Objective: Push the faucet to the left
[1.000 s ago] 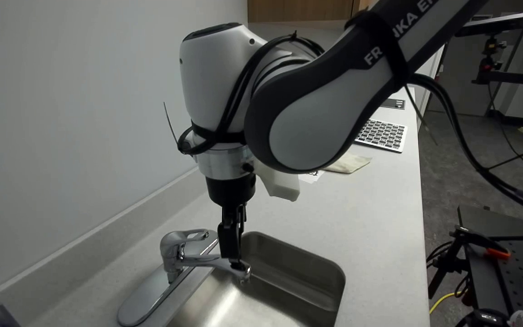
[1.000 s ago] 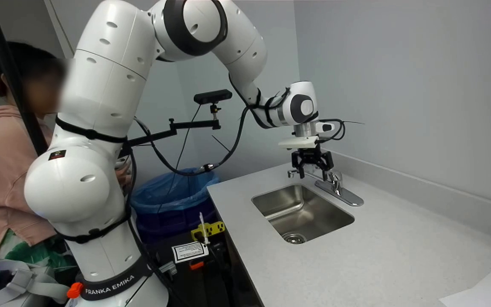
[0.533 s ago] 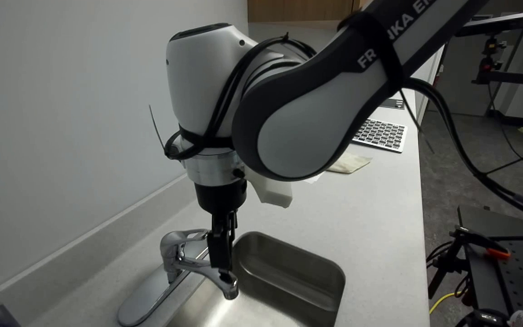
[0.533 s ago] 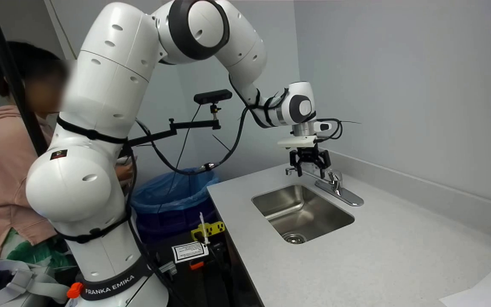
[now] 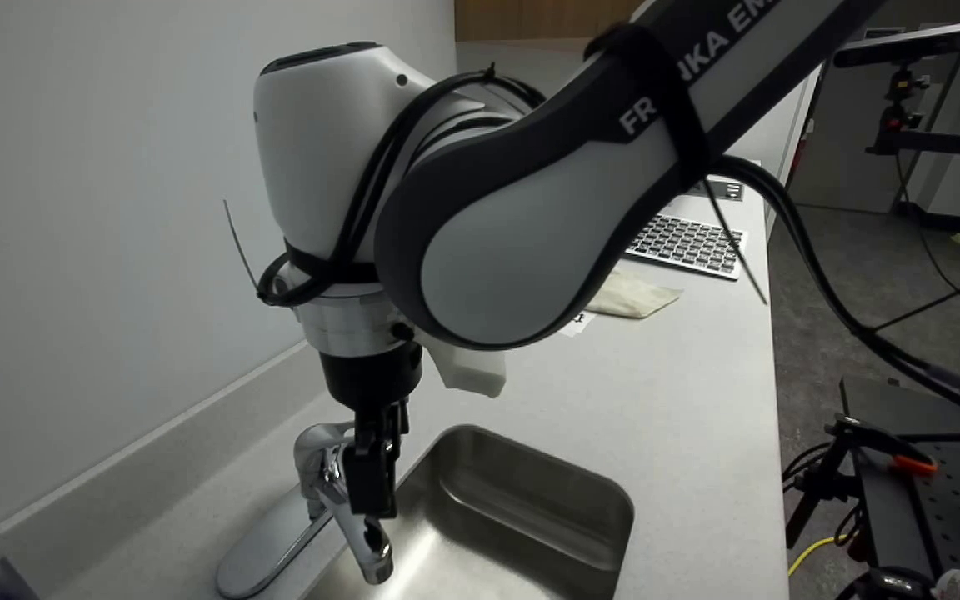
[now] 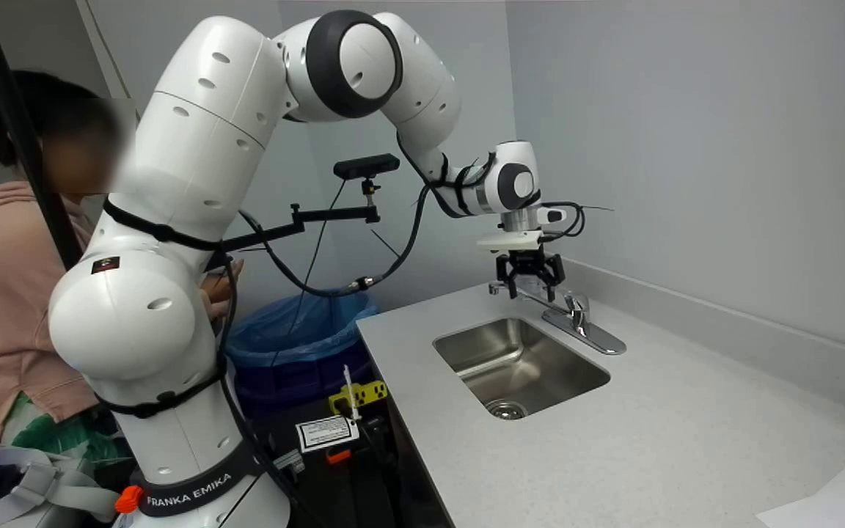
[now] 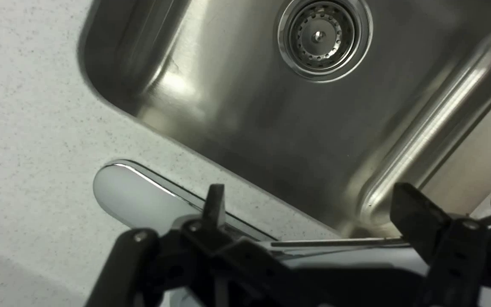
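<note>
A: Where was the faucet seen, going from the left?

B: In an exterior view, it was reached just after the wall. It was set upright on its base plate, whose exposed end was pointed toward seven o'clock. The spout was turned toward five o'clock from the faucet's body.

A: And the gripper, next along?

B: It was placed at about one o'clock from the spout's middle, seemingly right against it, though contact could not be confirmed. In the wrist view, the fingers were spread well apart, and nothing was seen pinched between them.

A: Farther right?

B: There, toward three o'clock, the sink was laid open.

A: How much could be called done?

B: Part of the push, it was judged. The spout was slanted toward one end of the sink instead of being aimed straight across, and that was taken for the left asked for. No stopping point was given, so more swing may have been needed; the spout was not lined up with the base plate. Afterward, the gripper would only have to be drawn clear.
</note>
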Tool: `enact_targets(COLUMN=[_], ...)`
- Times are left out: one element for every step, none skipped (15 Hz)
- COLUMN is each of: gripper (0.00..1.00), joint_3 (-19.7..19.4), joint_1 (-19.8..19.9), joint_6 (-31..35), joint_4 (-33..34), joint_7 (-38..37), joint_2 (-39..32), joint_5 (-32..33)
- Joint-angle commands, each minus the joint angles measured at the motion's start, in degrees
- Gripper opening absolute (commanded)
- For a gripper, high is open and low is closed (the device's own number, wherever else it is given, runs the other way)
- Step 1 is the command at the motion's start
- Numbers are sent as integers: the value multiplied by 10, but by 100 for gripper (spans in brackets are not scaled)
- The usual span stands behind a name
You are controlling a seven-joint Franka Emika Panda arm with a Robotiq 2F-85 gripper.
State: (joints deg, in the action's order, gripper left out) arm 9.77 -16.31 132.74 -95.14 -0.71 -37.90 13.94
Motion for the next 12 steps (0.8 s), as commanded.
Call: enact_targets(gripper=[100,100,100,100,100,100,100,100,100,100,100,100], joint_3=[6,7,7,6,6,6,5,4,3,2,1,-1], joint_1=[-10,-11,-12,-13,-13,-13,-13,-13,-12,-12,-13,-15], joint_6=[-15,-17,-21,-26,-30,-33,-37,-40,-42,-42,-39,-34], joint_4=[67,73,78,82,85,87,88,86,82,78,75,71], joint_7=[14,14,14,14,14,13,13,13,11,8,5,0], joint_2=[-39,-42,-45,-47,-48,-49,-50,-49,-48,-47,-47,-45], joint_5=[-26,-27,-27,-26,-26,-27,-27,-25,-26,-25,-24,-22])
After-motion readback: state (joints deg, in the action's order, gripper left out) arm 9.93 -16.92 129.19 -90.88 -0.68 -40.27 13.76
